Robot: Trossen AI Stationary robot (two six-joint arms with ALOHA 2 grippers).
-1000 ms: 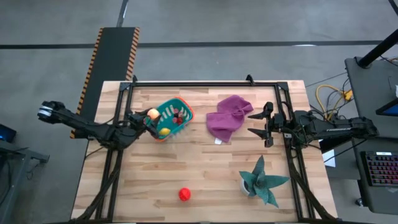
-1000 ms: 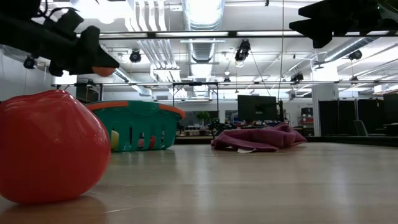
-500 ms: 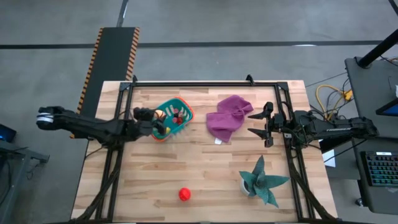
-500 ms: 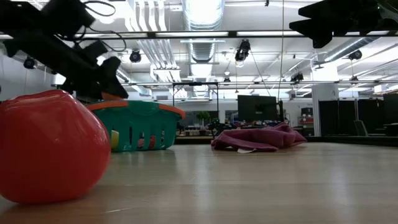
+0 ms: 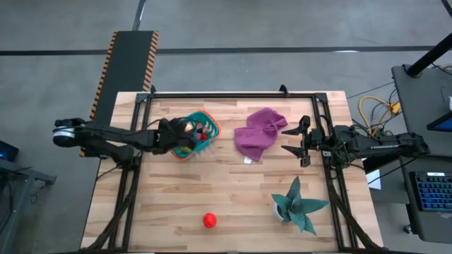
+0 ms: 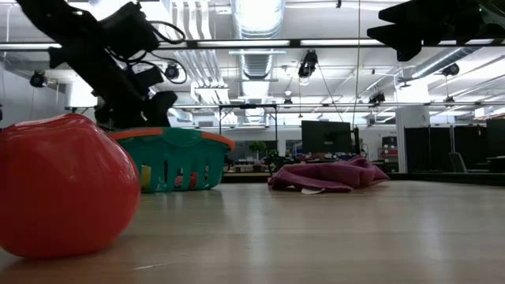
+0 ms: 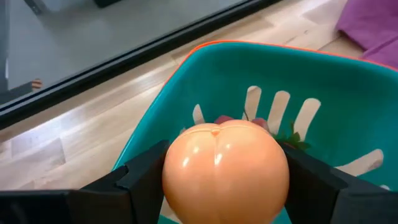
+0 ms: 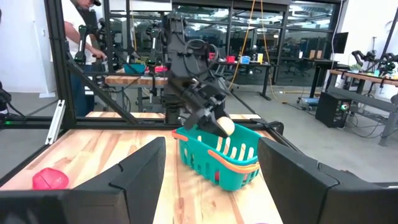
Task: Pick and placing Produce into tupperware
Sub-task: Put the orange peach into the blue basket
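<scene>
The tupperware is a teal slotted basket with an orange rim (image 5: 206, 121), standing at the table's far left, also in the low view (image 6: 177, 158). Small red produce bits (image 5: 203, 130) lie inside it. My left gripper (image 5: 181, 132) hangs over the basket's left end, shut on an orange ball (image 7: 225, 171). A red ball (image 5: 210, 220) lies on the table near the front edge and looms large in the low view (image 6: 63, 185). My right gripper (image 5: 291, 141) waits open above the table's right side. My left gripper pinches the orange ball between its two fingers, one on the ball's left side (image 7: 171, 177) and one on the opposite side (image 7: 281, 177). The fingers come slanting down from the table's left. The ball (image 8: 224, 126) hangs clear above the basket's inside.
A purple cloth (image 5: 260, 132) lies crumpled between the basket and my right gripper. A teal spiky plant (image 5: 296, 204) stands near the front right. A black frame (image 5: 233, 95) runs along the table's far edge and sides. A person stands in the room beyond.
My left gripper has carried the orange ball toward the table's right, from the basket's left rim to over its inside, sinking a little and tipping its fingers further down. The ball stays pinched. The right arm has kept still.
</scene>
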